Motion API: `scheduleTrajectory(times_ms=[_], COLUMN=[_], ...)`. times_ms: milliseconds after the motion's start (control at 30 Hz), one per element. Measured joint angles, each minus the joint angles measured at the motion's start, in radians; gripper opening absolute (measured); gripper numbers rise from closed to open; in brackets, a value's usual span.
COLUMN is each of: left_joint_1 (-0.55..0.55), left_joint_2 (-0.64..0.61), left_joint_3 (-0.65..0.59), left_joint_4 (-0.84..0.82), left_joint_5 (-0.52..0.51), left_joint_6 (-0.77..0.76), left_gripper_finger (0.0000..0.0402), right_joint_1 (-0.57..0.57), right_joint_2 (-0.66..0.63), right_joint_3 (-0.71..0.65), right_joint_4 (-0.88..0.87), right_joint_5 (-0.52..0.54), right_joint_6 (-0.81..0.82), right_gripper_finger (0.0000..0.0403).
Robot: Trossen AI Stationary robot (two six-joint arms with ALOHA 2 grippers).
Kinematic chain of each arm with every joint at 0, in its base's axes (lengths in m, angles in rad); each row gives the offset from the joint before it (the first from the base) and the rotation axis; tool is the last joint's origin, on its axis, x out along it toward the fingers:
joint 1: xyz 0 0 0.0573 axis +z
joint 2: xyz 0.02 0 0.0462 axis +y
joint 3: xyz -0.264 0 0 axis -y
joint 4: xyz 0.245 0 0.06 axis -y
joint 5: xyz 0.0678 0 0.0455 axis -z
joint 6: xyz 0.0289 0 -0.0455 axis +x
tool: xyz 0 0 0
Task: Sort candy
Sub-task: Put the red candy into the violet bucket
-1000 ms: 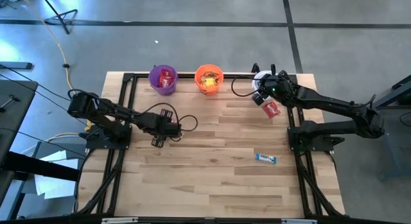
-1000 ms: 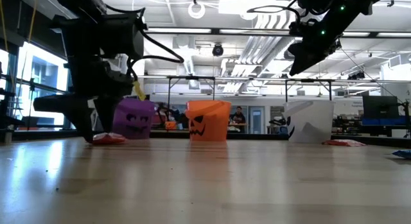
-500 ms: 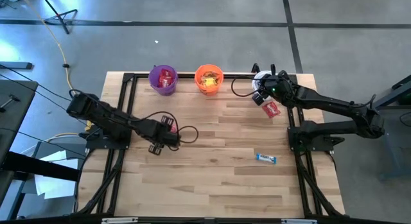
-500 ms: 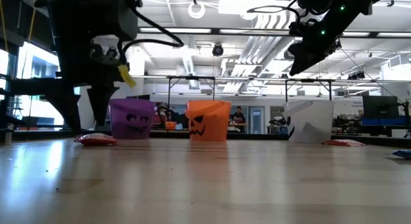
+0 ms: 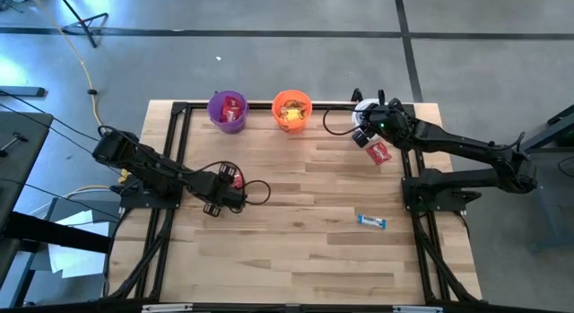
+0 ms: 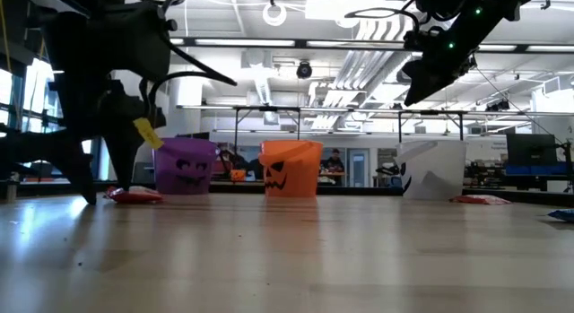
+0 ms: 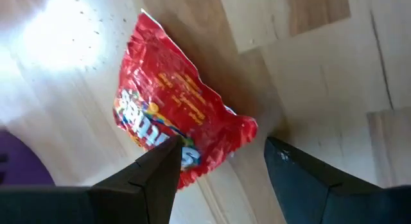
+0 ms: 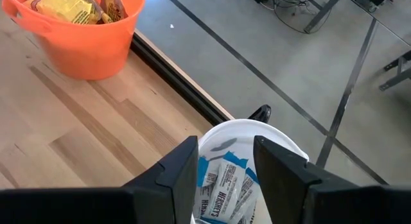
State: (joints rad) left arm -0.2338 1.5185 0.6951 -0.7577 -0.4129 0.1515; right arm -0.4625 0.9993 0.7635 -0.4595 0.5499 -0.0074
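A red packet (image 7: 176, 128) lies flat on the counter (image 5: 305, 250) at its left side, nearer than the purple bucket (image 5: 227, 111). The left end effector (image 7: 218, 161) is low over it with its fingers spread apart, one fingertip (image 7: 168, 161) over the packet's near edge, the other (image 7: 282, 156) on bare wood beside it; nothing is gripped. In the low view the packet shows as a thin red strip just left of the purple bucket.

Another red packet (image 5: 380, 152) lies at the far right of the counter, just beside the right arm. A blue-and-white bar (image 5: 370, 221) lies alone on the right side, nearer the front edge.

The purple bucket holds red packets, the orange bucket (image 5: 291, 110) yellow ones, and the white bucket (image 8: 247, 156) blue-and-white bars. The three stand in a row along the far edge.

The right end effector (image 8: 225, 163) hangs directly over the white bucket, fingers parted and empty.
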Motion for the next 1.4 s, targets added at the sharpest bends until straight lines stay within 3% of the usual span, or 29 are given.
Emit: scheduleTrajectory(times_ms=[233,600,1000,1200,1400], left_joint_1=[0.017,0.018,0.017,-0.01,-0.039], left_joint_2=[0.001,0.001,0.001,0.001,0.001], left_joint_3=[-0.012,-0.012,-0.012,-0.012,-0.012], left_joint_4=[0.058,0.083,0.11,0.153,0.154], left_joint_5=[-0.068,-0.074,-0.063,-0.025,-0.143], left_joint_6=[-0.021,-0.004,-0.045,-0.078,-0.172], left_gripper_finger=[0.0182,0.0008,0.0004,0.0056,0.0119], right_joint_1=[0.0,0.0,0.0,0.0,0.0], right_joint_2=[0.0,0.0,0.0,0.0,0.0], right_joint_3=[0.0,0.0,0.0,0.0,0.0], right_joint_4=[0.0,0.0,-0.002,-0.008,-0.008], right_joint_5=[0.0,0.0,0.0,0.0,0.0], right_joint_6=[0.0,0.0,0.0,0.0,0.0], right_gripper_finger=[0.0144,0.0144,0.0144,0.0144,0.0144])
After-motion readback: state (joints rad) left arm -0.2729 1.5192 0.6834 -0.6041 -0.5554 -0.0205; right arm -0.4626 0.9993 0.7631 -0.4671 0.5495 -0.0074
